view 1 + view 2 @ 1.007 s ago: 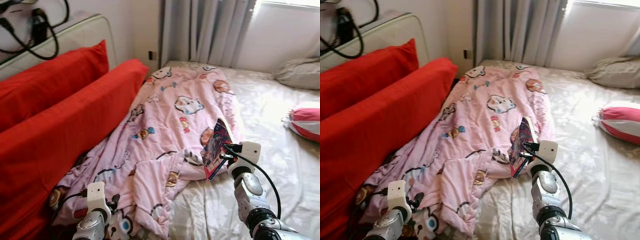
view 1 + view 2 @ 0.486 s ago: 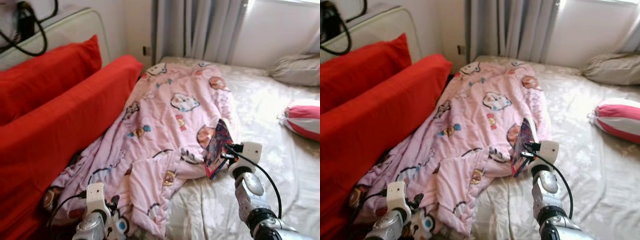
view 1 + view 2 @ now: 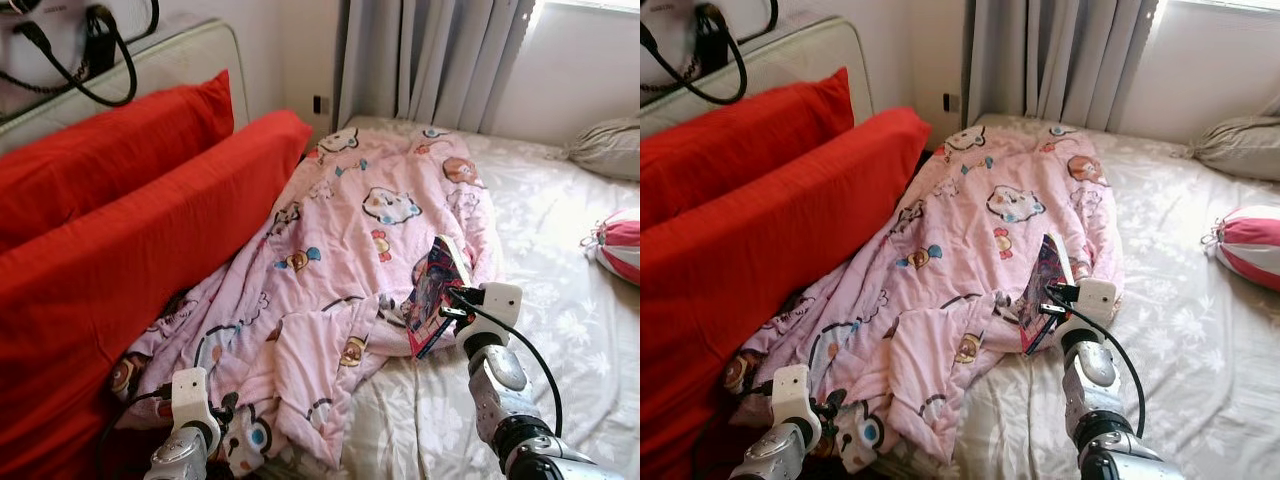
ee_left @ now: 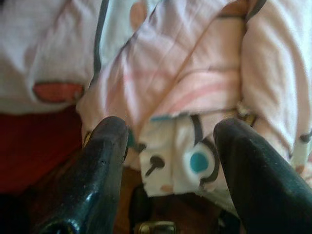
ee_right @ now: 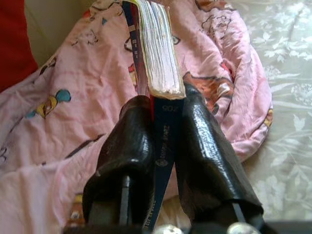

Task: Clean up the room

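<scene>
The right gripper point(image 5: 163, 141) has its jaws pinched on the spine end of a book point(image 3: 436, 293), holding it tilted in the air just above the right edge of the pink cartoon-print blanket point(image 3: 360, 240), where blanket meets bare sheet. The left gripper point(image 4: 168, 161) sits low at the foot of the bed, jaws spread with nothing between them, pointing at the blanket's hanging corner. That blanket lies rumpled in a long strip down the bed point(image 3: 1180, 330), its lower end bunched and slipping over the edge beside the red cushions. As for progress, I judge the tidy-up to be at an early stage: one item, the book, is picked up but not yet put anywhere, and the blanket remains unfolded, the bed unmade. By count there is one book, one blanket, two long red cushions point(image 3: 120, 230) stacked against the headboard side, one grey pillow point(image 3: 1240, 148) near the window, one red-and-white striped bundle point(image 3: 1250, 245) on the sheet at the far right, and a black cable point(image 3: 95, 55) looped on the wall above the cushions.
</scene>
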Robot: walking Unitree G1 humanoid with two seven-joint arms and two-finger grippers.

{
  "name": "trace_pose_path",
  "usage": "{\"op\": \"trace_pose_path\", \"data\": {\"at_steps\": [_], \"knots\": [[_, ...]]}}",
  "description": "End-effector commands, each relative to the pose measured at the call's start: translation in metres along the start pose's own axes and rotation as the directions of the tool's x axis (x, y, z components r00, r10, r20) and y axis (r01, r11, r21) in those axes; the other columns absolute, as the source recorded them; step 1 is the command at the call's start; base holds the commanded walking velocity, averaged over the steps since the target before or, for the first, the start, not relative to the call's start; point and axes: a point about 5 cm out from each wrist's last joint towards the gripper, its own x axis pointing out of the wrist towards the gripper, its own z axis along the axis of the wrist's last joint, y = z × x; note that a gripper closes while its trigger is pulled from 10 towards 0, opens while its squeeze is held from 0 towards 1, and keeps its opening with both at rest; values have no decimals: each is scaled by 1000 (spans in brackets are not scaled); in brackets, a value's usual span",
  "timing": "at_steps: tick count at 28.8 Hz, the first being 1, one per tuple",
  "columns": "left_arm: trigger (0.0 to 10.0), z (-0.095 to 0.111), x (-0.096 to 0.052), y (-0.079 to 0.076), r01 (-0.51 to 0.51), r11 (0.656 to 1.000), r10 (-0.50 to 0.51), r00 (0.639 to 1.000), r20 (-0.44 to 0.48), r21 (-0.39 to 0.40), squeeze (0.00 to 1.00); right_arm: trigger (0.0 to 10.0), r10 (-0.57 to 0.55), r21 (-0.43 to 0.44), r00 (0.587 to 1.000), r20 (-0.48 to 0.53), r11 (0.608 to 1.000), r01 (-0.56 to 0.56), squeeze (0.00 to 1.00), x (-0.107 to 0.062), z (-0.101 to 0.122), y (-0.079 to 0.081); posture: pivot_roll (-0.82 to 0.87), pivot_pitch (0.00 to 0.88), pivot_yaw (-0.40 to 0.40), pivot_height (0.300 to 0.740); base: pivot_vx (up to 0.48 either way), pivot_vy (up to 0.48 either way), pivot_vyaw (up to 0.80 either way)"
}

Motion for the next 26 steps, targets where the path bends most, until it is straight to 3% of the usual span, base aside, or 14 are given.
{"op": "trace_pose_path", "data": {"at_steps": [1,11,26], "knots": [[10000,-4,-1,2,-6,1000,7,1000,-22,11,0,10000,9,2,999,34,1000,-9,0,5,10,3,88,0,-25,740,0,0,0],[10000,-5,-1,0,-2,1000,3,1000,-24,18,0,10000,-1,6,1000,25,1000,1,0,5,10,1,89,0,-27,740,0,0,0],[10000,-3,0,-3,10,999,-9,1000,-15,38,0,10000,-4,-1,1000,7,1000,4,0,6,10,1,89,0,-29,740,0,-49,-737]]}}
